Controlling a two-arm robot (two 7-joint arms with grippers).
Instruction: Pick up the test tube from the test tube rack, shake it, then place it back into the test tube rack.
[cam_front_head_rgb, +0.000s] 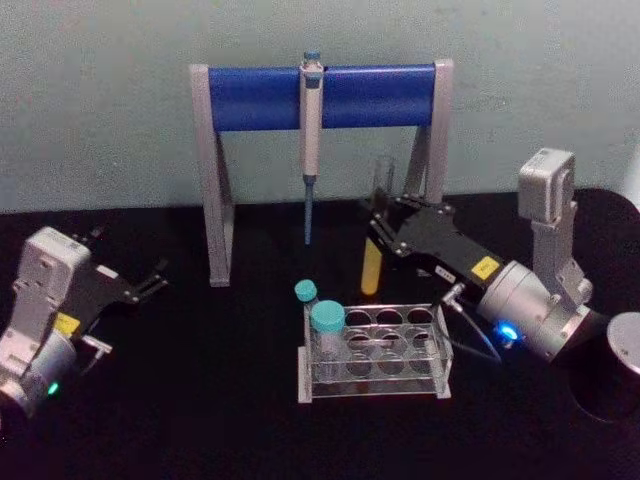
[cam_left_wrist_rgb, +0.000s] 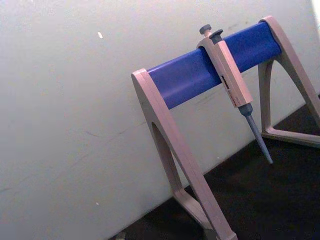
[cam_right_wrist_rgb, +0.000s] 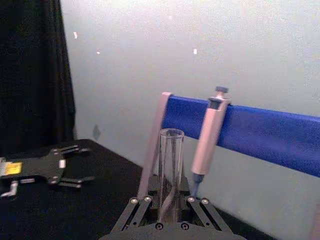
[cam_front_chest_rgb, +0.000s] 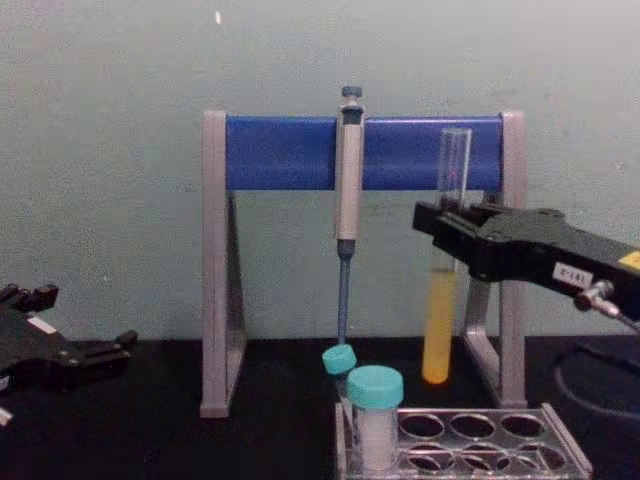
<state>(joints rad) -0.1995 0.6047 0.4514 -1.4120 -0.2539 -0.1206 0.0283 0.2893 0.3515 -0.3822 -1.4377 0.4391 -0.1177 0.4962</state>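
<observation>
Pick is done, shake is up next, going by how things lie. Right tool (cam_front_head_rgb: 384, 216) comes in from 3 o'clock and is clamped on the test tube (cam_front_chest_rgb: 438, 335) around mid-height, above the liquid line. Tube is near upright, open end up, yellow-orange liquid in the bottom part. Its round bottom hangs clear above the test tube rack (cam_front_head_rgb: 378, 388), toward the rack's 12 o'clock side, in front of the pipette stand (cam_front_head_rgb: 250, 97).

Rack sits on the counter (cam_front_head_rgb: 200, 420) with two teal-capped vials (cam_front_head_rgb: 327, 325) at its 9 o'clock end; the other holes look free.

Left tool (cam_front_head_rgb: 148, 283) is parked at 9 o'clock, fingers apart, holding nothing.

Next move:
- No cap, so shake with short wrist swings and keep the mouth up.
- Watch the hanging pipette (cam_front_head_rgb: 311, 140) at the tube's 10 o'clock.
- Then centre the bottom over a free hole and lower straight down before letting go.
</observation>
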